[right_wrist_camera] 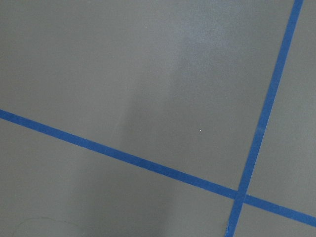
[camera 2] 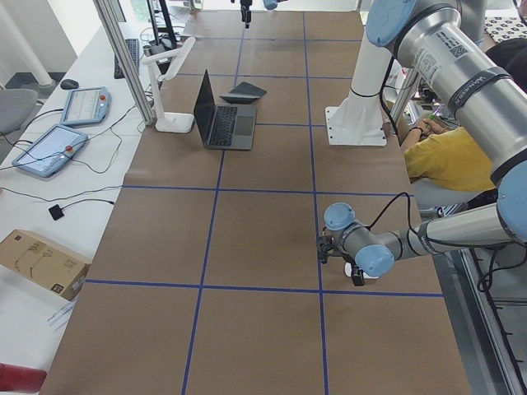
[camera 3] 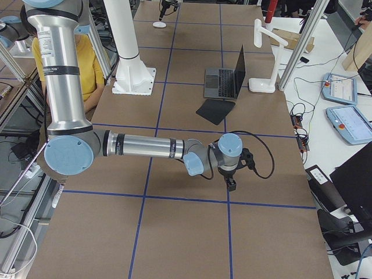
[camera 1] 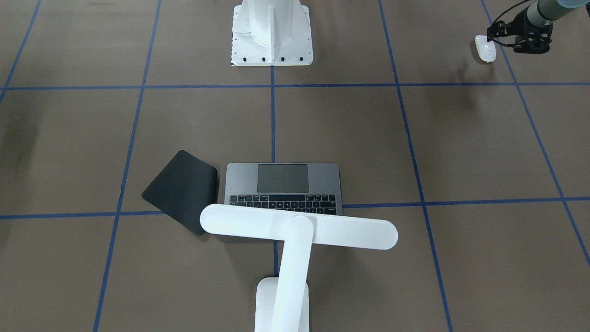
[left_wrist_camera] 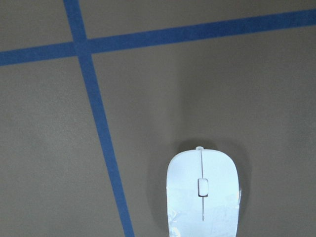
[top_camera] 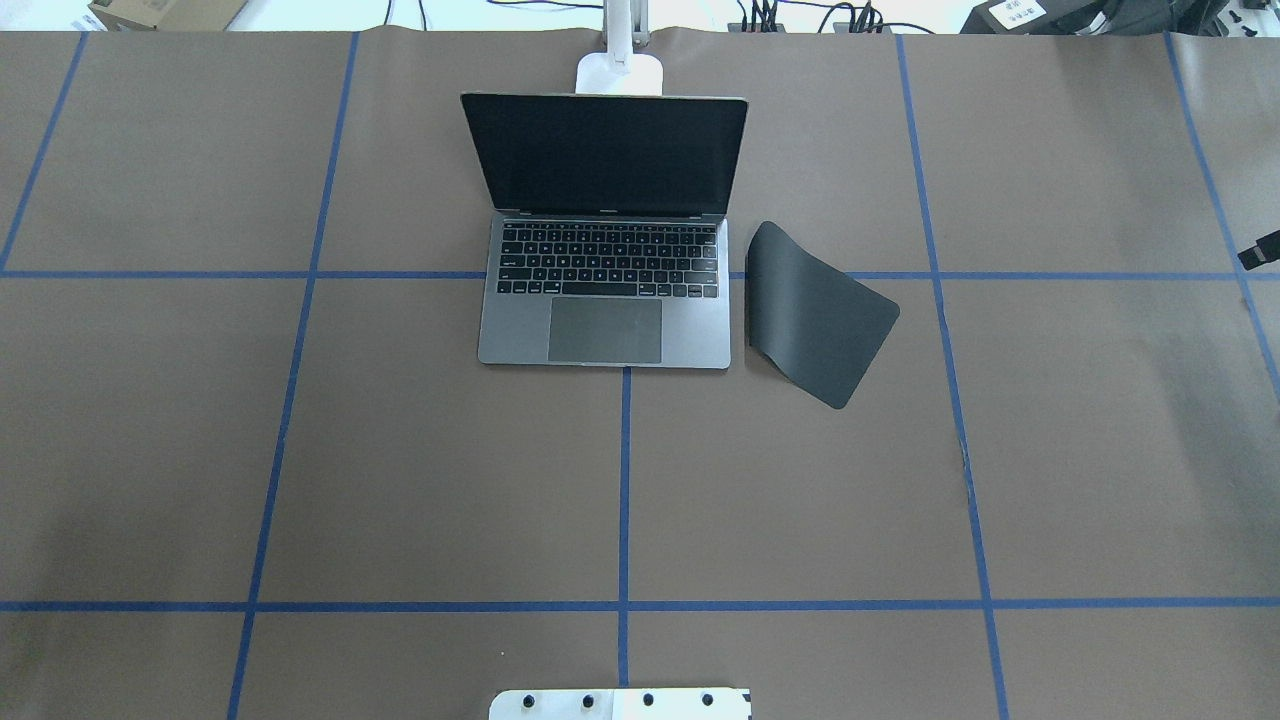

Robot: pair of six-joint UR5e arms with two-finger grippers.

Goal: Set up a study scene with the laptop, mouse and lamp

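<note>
The white mouse (camera 1: 485, 50) lies on the brown table at the robot's far left and fills the bottom of the left wrist view (left_wrist_camera: 202, 195). My left gripper (camera 1: 492, 35) hovers right over it, looks open and holds nothing. The grey laptop (top_camera: 605, 300) stands open in the middle of the far side. The white lamp (camera 1: 299, 227) stands behind it, with its bar head over the screen. My right gripper (camera 3: 231, 185) hangs low over bare table at the robot's far right. Only its edge shows in the overhead view (top_camera: 1258, 255), but it is open.
A black mouse pad (top_camera: 815, 315) lies askew just right of the laptop, one edge curled up. The white bolted arm pedestal (camera 1: 272, 34) stands at the robot's side of the table. A person in yellow (camera 2: 449, 156) sits beside the robot.
</note>
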